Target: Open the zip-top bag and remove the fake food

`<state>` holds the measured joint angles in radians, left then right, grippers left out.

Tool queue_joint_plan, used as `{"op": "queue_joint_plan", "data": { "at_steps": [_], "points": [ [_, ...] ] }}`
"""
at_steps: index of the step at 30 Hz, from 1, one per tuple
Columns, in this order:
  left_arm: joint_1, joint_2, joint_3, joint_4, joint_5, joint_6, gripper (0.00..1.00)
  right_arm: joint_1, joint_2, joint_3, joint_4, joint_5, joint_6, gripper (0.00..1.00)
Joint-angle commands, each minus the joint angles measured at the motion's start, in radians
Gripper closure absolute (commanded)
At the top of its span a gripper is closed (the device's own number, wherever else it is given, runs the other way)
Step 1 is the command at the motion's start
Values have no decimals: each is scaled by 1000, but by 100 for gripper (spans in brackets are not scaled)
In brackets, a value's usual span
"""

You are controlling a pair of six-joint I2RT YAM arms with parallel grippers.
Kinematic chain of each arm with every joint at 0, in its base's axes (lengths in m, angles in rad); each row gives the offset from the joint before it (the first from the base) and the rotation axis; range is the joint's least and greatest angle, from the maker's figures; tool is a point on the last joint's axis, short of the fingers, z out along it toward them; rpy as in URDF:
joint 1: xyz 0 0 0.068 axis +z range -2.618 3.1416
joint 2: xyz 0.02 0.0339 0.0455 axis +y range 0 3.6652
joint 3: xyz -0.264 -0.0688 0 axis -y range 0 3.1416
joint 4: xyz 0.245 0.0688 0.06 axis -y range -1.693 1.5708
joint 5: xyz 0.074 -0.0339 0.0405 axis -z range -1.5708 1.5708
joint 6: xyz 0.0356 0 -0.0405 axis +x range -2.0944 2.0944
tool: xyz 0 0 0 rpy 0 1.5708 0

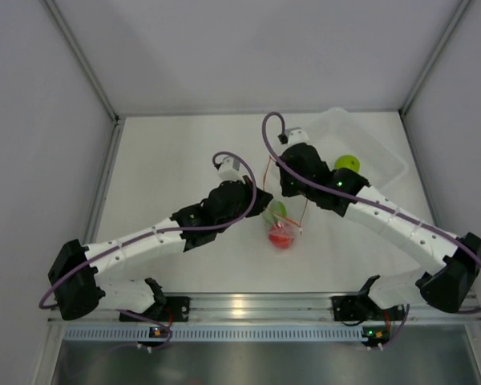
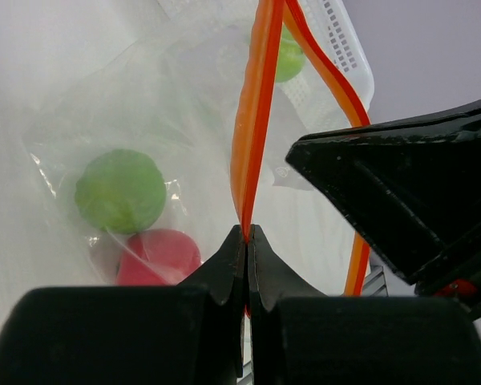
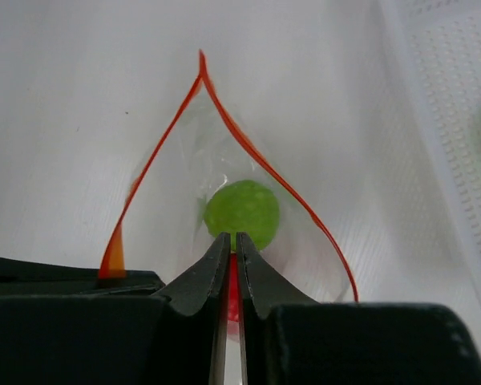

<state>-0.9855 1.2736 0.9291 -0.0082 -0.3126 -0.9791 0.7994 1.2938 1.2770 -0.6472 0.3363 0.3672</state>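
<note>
The zip-top bag (image 1: 287, 222) hangs between my two grippers above the table, its red-orange zip strip (image 3: 224, 112) spread into an open loop. My left gripper (image 2: 247, 233) is shut on one lip of the strip (image 2: 252, 120). My right gripper (image 3: 232, 241) is shut on nothing, with a sliver of red showing between its jaws. Inside the bag lie a lime green ball (image 2: 120, 191) and a red ball (image 2: 160, 255); the top view shows the same green ball (image 1: 277, 210) and red ball (image 1: 281, 235). Looking down through the mouth, I see the green ball (image 3: 242, 212).
A clear rigid tub (image 1: 377, 148) stands at the back right and holds another lime green ball (image 1: 346, 163); its perforated wall (image 3: 457, 120) is close on the right. The right gripper's black body (image 2: 409, 208) hangs just right of the left one. Grey walls enclose the white table (image 1: 168, 176).
</note>
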Motion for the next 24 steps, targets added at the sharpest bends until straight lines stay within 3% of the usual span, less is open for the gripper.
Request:
{"op": "queue_joint_plan", "data": {
  "at_steps": [1,8,24],
  "points": [
    [2,-49,-26,19,-25,-9,100,72,73,84,-46,76,38,93],
    [2,-54,-42,20,-10,-20,100,130,205,171,-65,164,71,94],
    [4,-115,-85,17,-49,-13,100,124,292,5,32,185,124,95]
  ]
}}
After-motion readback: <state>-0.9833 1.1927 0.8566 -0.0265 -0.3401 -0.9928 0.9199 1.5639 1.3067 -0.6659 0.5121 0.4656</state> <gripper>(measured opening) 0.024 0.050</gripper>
